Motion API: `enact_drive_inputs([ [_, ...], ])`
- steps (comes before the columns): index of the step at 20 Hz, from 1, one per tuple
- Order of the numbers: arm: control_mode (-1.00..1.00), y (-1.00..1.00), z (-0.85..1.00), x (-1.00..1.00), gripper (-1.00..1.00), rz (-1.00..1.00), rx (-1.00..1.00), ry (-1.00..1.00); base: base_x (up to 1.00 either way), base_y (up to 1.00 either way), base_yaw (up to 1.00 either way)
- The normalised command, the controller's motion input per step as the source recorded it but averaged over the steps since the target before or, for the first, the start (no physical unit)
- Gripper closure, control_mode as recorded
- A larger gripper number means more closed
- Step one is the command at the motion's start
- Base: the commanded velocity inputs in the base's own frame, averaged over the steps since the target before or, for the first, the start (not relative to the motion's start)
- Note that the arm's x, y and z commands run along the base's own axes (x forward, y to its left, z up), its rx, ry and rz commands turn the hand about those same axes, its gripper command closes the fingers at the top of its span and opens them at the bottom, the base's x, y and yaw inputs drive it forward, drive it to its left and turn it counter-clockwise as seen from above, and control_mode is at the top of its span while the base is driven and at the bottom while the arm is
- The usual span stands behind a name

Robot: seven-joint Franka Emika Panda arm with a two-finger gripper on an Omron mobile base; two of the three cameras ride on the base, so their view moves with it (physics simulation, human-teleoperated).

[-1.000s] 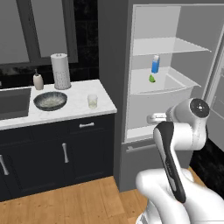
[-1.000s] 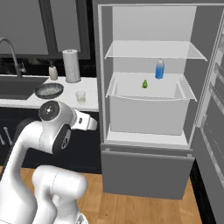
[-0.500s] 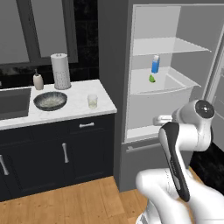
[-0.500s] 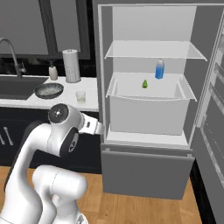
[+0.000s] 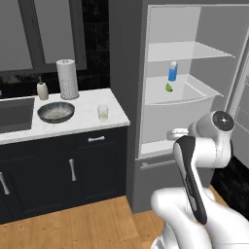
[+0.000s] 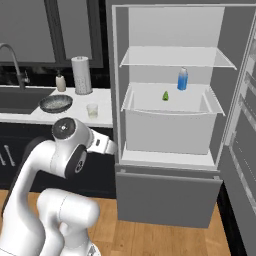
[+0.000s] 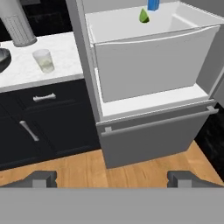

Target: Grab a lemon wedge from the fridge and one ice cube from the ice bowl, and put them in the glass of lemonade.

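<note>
Open fridge with the lemon wedge lying on its white middle shelf, just beside a small blue bottle with a white cap. The gripper is held low in front of the fridge's lower drawer, its jaws spread wide apart and holding nothing. On the marble counter left of the fridge stand the glass of lemonade, the ice bowl near it, a paper towel roll and a beige soap bottle.
</note>
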Motion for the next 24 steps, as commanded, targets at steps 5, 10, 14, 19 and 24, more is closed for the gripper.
enact_drive_inputs([
  [5, -1.0, 0.49, -0.1, 0.0, -1.0, 0.0, -0.03, 0.0, 0.0, 0.0, 0.0],
  [10, 1.0, 0.15, -0.04, 0.0, -1.0, 0.0, -0.01, 0.0, 0.0, 0.02, 0.0],
  [14, 1.0, 0.0, 0.0, 0.0, -1.0, 0.0, 0.0, 0.0, 0.0, -0.27, 0.0],
  [19, 1.0, 0.0, 0.0, 0.0, -1.0, 0.0, 0.0, 0.0, 0.0, -0.69, 0.0],
  [24, 1.0, 0.0, 0.0, 0.0, -1.0, 0.0, 0.0, 0.0, 0.0, -0.78, 0.05],
])
